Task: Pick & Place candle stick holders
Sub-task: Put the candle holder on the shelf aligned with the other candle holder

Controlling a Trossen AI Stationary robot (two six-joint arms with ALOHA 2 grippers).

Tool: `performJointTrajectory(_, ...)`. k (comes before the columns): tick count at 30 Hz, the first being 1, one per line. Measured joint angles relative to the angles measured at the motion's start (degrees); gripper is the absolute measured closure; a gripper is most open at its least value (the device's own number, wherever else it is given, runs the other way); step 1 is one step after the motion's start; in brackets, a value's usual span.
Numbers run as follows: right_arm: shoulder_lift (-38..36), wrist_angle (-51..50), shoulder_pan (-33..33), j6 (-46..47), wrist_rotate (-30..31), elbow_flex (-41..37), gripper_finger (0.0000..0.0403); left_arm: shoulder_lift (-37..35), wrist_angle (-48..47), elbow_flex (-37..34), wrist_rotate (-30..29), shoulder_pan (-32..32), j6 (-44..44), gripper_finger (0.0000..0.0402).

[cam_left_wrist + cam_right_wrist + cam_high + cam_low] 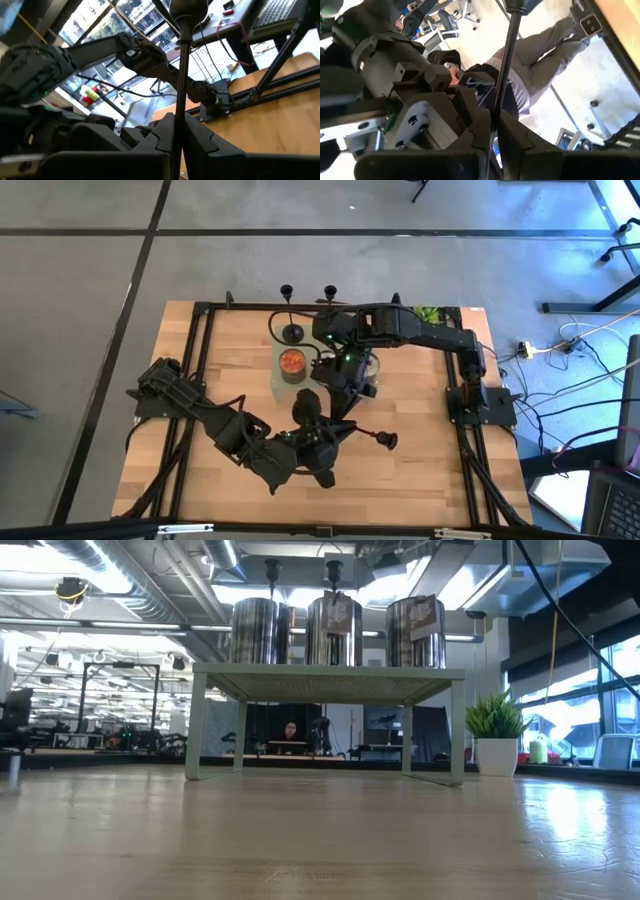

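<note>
While both arms meet over the middle of the table (420, 480), a little toward its near edge, the third candle stick holder (383, 440) hangs between them, off the wood. The left gripper (325, 438) reaches in from the near-left corner and the right gripper (345, 402) from the far-right side.

In each wrist view the thin black stem runs straight out between that arm's fingers. The left gripper's jaws are pressed onto the stem (181, 75), and the right gripper's jaws pinch it too (507, 55). It looks like one holder gripped by both, though the overhead view is too crowded to be sure.

From above, the holder's long axis lies nearly level and slants across the table. One small dark end points toward the right edge, beyond both grippers. Which end is the base I cannot tell.

The other two holders (286, 292) (330, 291) stand upright on the pale green stand (277, 380), near its orange-topped can (292, 363).

This looks like a handover. The left arm is nearer the near edge and the right arm nearer the stand, so which jaws let go decides where the holder goes.
</note>
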Motion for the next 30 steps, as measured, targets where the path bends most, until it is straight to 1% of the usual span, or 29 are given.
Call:
performJointTrajectory(7,-0.08,3.73,0.25,-4.03,4.7,0.0,0.0379,-0.11,-1.17,0.48,-0.51,-0.95,-9.62,0.039)
performJointTrajectory(8,-0.18,4.68,0.31,-5.07,6.04,0.0,0.038,-0.19,-0.96,0.5,0.39,-1.1,-11.28,0.039)
performJointTrajectory(9,-0.24,6.96,0.25,-6.13,8.58,0.13,0.0381,-0.09,0.68,0.66,4.27,-1.33,-13.4,0.039)
performJointTrajectory(11,-0.24,8.39,-0.4,-7.25,10.84,0.17,0.038,0.11,-0.38,0.48,8.06,-1.87,-16.03,0.039)
performJointTrajectory(13,-0.13,11.72,-0.46,-7.66,11.86,0.15,0.038,0.31,0.59,0.44,12.16,-2.02,-19.57,0.039)
performJointTrajectory(15,-0.15,15.69,-0.02,-8.74,12.06,0.13,0.0379,0.18,0.78,0.55,13.39,-1.72,-23.27,0.039)
performJointTrajectory(17,-0.26,20.14,-0.15,-10.08,13.11,0.13,0.0378,0.11,0.61,0.61,13.24,-1.79,-26.82,0.039)
performJointTrajectory(20,-0.55,26.72,-0.56,-12.09,16.19,0.13,0.0378,0.11,0.67,0.59,11.24,-2.75,-29.71,0.039)
performJointTrajectory(23,-0.95,33.19,-0.23,-15.66,17.48,0.13,0.0378,-0.59,1.52,0.59,7.66,-4.28,-31.05,0.039)
performJointTrajectory(25,-1.5,37.32,-0.33,-19.08,19.98,0.14,0.0377,-1.15,2.09,0.59,4.99,-5.32,-32.53,0.039)
performJointTrajectory(27,-1.81,42.28,-0.63,-22.83,22.6,0.15,0.0377,-1.61,2.16,0.59,1.38,-6.83,-33.9,0.0391)
performJointTrajectory(30,-1.86,51.95,-0.45,-27.85,23.15,0.15,0.0377,-1.9,2.33,0.59,-5.27,-9.53,-35.96,0.0391)
